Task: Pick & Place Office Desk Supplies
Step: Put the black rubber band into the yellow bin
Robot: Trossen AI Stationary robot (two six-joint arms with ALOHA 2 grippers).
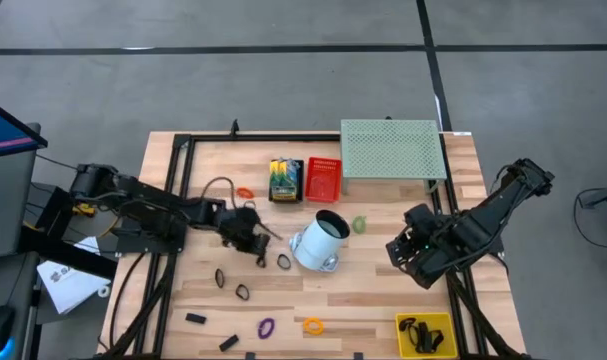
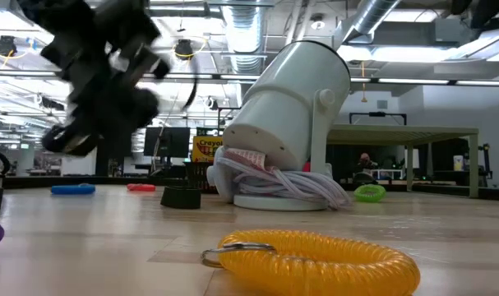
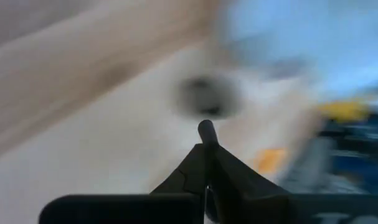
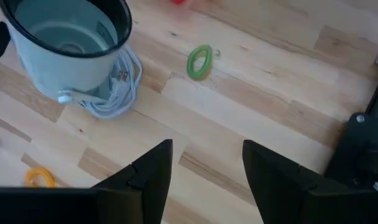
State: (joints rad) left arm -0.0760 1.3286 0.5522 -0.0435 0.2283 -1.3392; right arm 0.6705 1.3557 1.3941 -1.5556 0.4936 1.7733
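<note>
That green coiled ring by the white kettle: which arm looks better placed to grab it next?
Probably the right. The right gripper is open, with the green ring lying free on the wood ahead of it. The left gripper is on the far side of the white kettle, fingers shut.

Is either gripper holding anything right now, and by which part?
Right gripper: open, holding nothing. Left gripper: fingers together, nothing visible between them.

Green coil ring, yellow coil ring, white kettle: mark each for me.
green coil ring (image 4: pixel 199 61), right wrist view, on its left loop edge.
yellow coil ring (image 2: pixel 315 256), low view, on the coil's front.
white kettle (image 1: pixel 321 240), high view, on its side wall.
</note>
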